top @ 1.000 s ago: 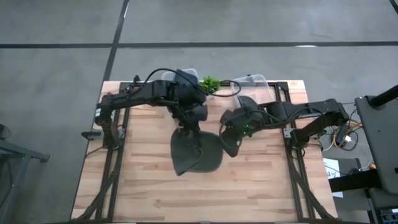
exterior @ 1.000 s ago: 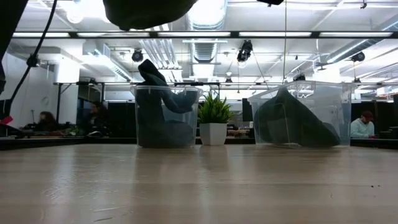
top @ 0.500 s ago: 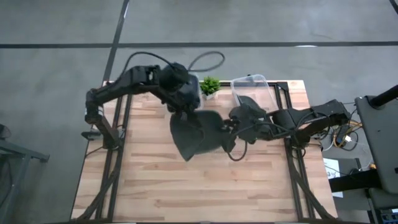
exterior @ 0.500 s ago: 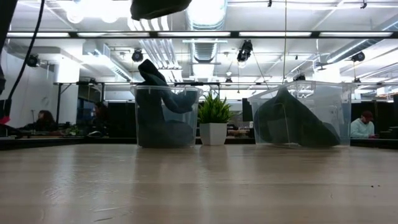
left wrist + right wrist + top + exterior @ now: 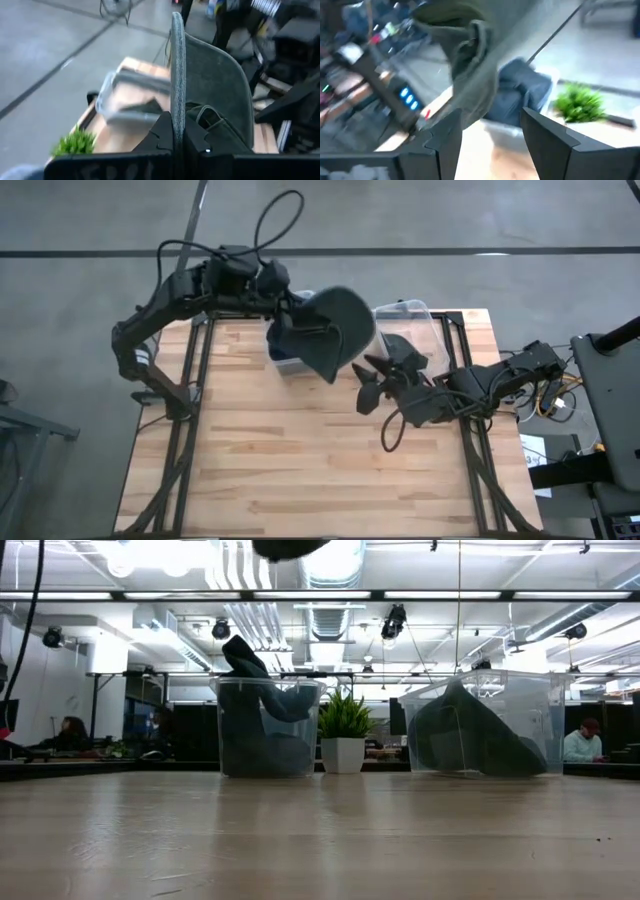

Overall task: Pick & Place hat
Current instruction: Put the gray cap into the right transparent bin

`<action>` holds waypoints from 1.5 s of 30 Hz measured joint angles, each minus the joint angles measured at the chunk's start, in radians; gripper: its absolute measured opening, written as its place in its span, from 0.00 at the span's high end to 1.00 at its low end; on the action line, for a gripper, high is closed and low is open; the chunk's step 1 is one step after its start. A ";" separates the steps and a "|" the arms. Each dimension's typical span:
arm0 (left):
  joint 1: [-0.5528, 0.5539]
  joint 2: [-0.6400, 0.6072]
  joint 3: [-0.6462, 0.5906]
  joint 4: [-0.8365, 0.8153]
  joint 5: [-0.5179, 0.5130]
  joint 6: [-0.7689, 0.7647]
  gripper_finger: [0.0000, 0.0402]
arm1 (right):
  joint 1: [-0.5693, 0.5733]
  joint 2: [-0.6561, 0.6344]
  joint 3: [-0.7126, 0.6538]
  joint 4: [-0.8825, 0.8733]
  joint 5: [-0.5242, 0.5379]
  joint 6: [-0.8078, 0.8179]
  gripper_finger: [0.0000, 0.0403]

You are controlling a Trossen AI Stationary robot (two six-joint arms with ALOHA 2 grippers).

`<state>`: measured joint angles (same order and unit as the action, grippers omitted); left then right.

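Left end effector [image 5: 176, 134] was clamped shut on the brim of the hat [image 5: 335, 330], holding it up off the tabletop [image 5: 270, 450]. In the left wrist view the hat [image 5: 210, 95] stood edge-on between the fingers [image 5: 161, 132], crown hanging off to one side. From above, the hat hung over the left bin [image 5: 285, 358] at the far edge of the tabletop, covering most of it.

Right end effector [image 5: 368, 385] sat just beside the hat, on the side away from the left arm, above the tabletop. Its fingers [image 5: 546, 135] stood apart with nothing between them; the hat [image 5: 470, 55] was ahead of them and apart, not touching.

Right bin [image 5: 405, 315] lay behind the right end effector, dark cloth inside. Low view showed both bins [image 5: 268, 730] and a plant [image 5: 343, 735] between them, on the far edge.
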<state>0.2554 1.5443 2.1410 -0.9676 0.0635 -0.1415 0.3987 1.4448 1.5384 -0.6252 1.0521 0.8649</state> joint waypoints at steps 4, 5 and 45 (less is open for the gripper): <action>0.003 -0.009 0.000 0.070 -0.015 -0.010 0.99 | 0.035 0.000 -0.007 0.004 0.183 0.021 0.52; 0.003 -0.010 0.000 0.084 -0.017 -0.016 0.99 | 0.046 0.000 -0.007 0.005 0.230 0.030 0.52; 0.011 -0.021 -0.002 0.210 -0.006 0.088 0.99 | 0.070 0.014 -0.004 0.734 0.257 -0.711 0.52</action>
<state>0.2665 1.5230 2.1387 -0.7579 0.0578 -0.0537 0.4683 1.4591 1.5341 0.1088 1.3090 0.1541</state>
